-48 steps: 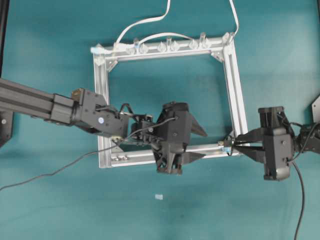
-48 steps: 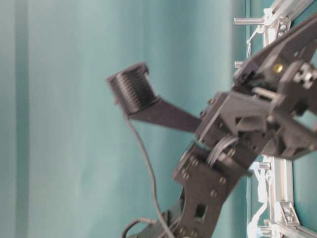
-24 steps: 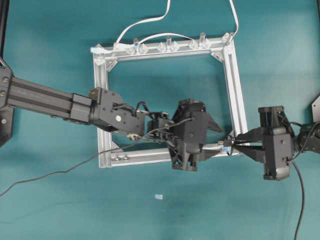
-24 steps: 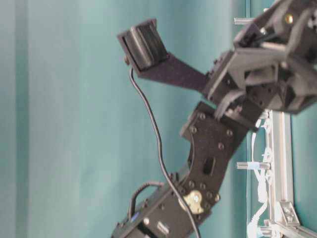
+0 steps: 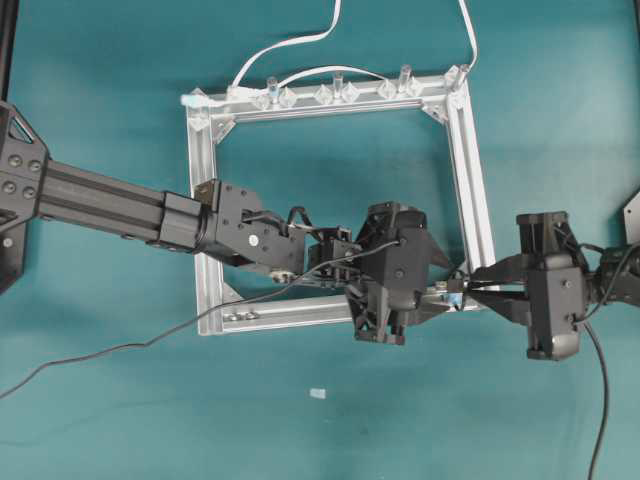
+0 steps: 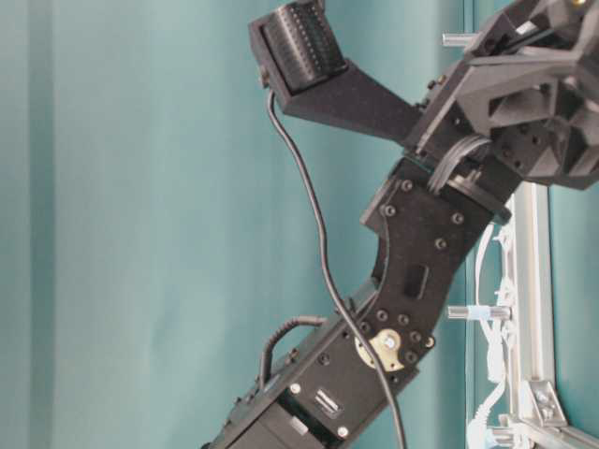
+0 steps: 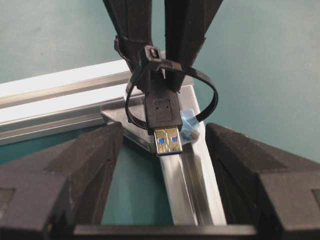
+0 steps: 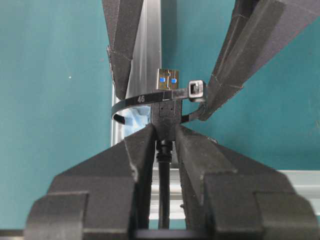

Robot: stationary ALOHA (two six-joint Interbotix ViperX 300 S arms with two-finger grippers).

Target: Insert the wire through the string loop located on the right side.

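Overhead exterior view is showing the teal desk (image 5: 100, 420) carrying a square aluminium frame (image 5: 478, 200), with both arms meeting at its lower right corner. White cables (image 5: 290, 45) are running off the frame's far rail, where clear plastic clips (image 5: 335, 92) are standing.

Left tool (image 5: 432, 283) is reaching in from the left with its jaws standing wide apart, gripping nothing; in the left wrist view its two fingers (image 7: 65, 175) are flanking the plug without touching it. Right tool (image 5: 478, 287) is sitting shut on the wire (image 8: 165, 112), pinching the dark plug body just behind the loop.

String loop (image 7: 172, 95), which reads here as a thin black tie-like ring with a pale bluish piece (image 7: 189, 126) at its base, is encircling the plug. Silvery tip (image 7: 166, 142) is already poking out on the left tool's side, over the frame rail.

Threading is judged to be under way, with the plug partly through. Handover appears to be the step in hand: the left tool needs to settle its fingers around the exposed tip, close squarely on it, and only then should the right tool be letting go so the wire can be drawn through.
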